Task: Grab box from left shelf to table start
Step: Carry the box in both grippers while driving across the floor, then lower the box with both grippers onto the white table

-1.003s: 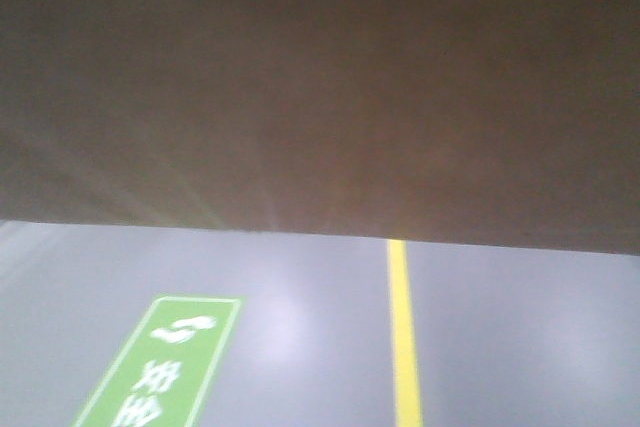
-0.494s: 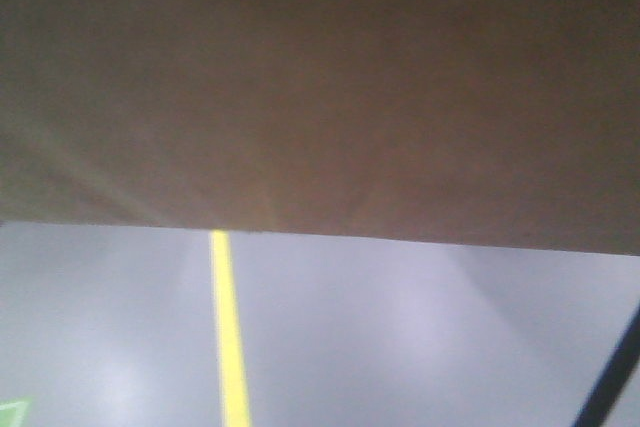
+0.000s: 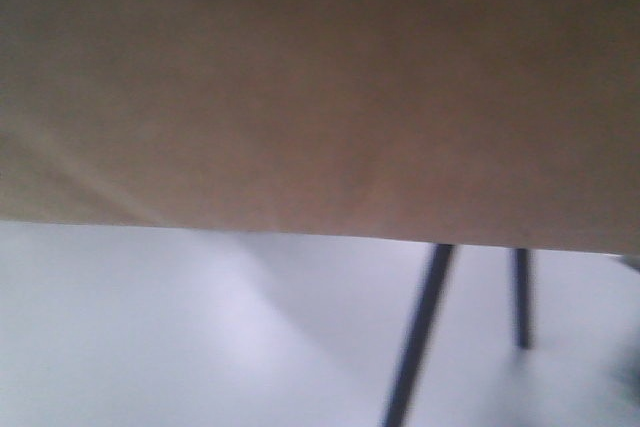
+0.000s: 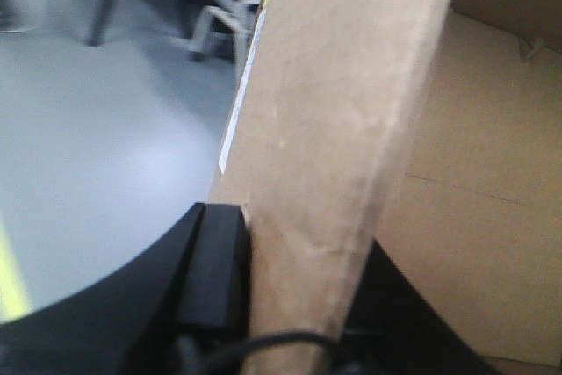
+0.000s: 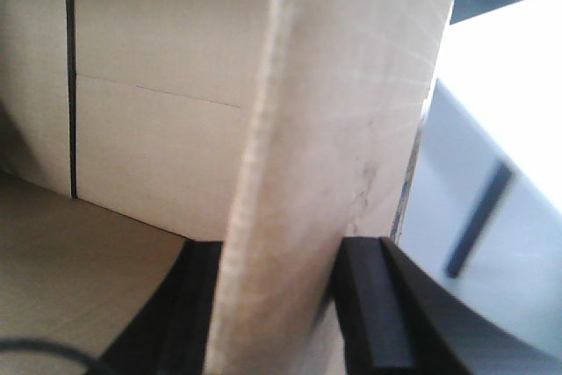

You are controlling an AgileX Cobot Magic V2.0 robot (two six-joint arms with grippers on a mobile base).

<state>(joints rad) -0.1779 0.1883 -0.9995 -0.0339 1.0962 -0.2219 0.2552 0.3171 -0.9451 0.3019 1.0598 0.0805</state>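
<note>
within the left gripper and right gripper, plain brown cardboard box walls

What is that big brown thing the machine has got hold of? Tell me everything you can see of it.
It is a large box of plain brown corrugated cardboard, open, so its bare inner walls and a dark vertical seam show. The left gripper and the right gripper each clamp one upright panel, gripping both of its faces. A thin white strip runs down its outer side by the left gripper. In the front view its blurred face fills the upper half.
</note>
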